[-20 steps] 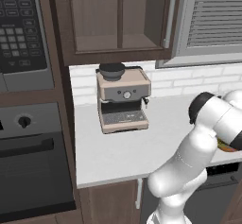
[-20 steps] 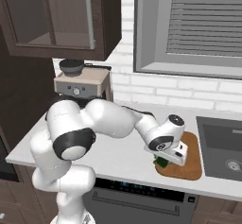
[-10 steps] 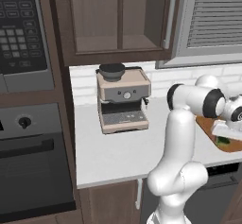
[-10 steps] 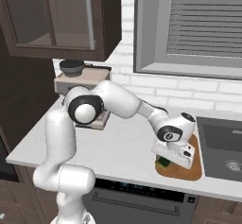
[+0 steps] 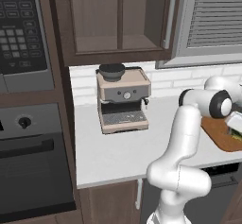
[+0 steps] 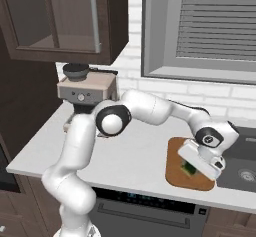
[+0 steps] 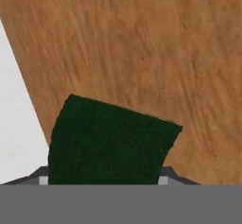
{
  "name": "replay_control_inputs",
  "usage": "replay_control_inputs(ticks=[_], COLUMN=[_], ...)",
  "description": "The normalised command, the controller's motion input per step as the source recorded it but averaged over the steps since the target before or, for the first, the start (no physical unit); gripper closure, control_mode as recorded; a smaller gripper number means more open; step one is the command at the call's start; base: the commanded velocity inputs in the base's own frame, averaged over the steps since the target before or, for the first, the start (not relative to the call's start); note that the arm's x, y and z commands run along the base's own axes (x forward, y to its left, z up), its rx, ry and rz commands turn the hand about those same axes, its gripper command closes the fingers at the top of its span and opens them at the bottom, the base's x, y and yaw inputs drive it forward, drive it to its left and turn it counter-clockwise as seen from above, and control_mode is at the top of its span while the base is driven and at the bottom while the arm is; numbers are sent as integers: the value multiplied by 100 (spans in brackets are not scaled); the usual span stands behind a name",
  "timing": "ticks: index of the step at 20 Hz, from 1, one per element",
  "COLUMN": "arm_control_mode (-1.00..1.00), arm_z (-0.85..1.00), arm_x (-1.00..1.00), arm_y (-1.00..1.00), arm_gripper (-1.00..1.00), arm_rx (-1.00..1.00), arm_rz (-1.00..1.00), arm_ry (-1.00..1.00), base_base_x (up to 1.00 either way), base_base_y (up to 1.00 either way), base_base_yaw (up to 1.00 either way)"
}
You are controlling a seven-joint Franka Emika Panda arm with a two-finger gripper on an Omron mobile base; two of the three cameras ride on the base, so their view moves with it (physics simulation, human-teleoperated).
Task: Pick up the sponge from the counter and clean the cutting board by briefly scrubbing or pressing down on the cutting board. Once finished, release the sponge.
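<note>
My gripper [image 6: 192, 169] is shut on the sponge [image 6: 188, 168], a small dark green block held low over the cutting board [image 6: 173, 156]. Up close in the hand view, the sponge [image 7: 111, 142] fills the space between the fingers, with the reddish-brown wood of the cutting board [image 7: 142, 53] right behind it and a strip of the pale counter [image 7: 14, 124] at the left. I cannot tell whether the sponge touches the wood. In the left base view the hand sits at the right edge over the cutting board [image 5: 221, 137], on the counter [image 5: 118, 147].
A coffee machine [image 5: 123, 98] stands at the back left of the counter. The dark sink basin [image 6: 240, 163] lies just right of the board. Wall cabinets [image 5: 118, 20] hang above, and a microwave [image 5: 23, 34] and oven [image 5: 33, 157] are at the far left.
The arm has unfolded and stretched out to the right. The hand with the sponge has shifted slightly right over the board.
</note>
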Motion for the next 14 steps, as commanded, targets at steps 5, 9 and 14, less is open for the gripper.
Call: replay_control_inputs(ticks=[5, 9, 14], arm_control_mode=[-100, -100, -100], arm_z=[-64, -100, -100], arm_x=[-24, 28, 18], arm_y=[66, 100, 100], arm_gripper=[100, 100, 100], arm_rx=[-22, -40, -51], arm_rz=[-14, -18, -21], arm_ry=[-11, 4, 2], base_base_x=[0, 0, 0], base_base_y=[0, 0, 0], base_base_yaw=[0, 0, 0])
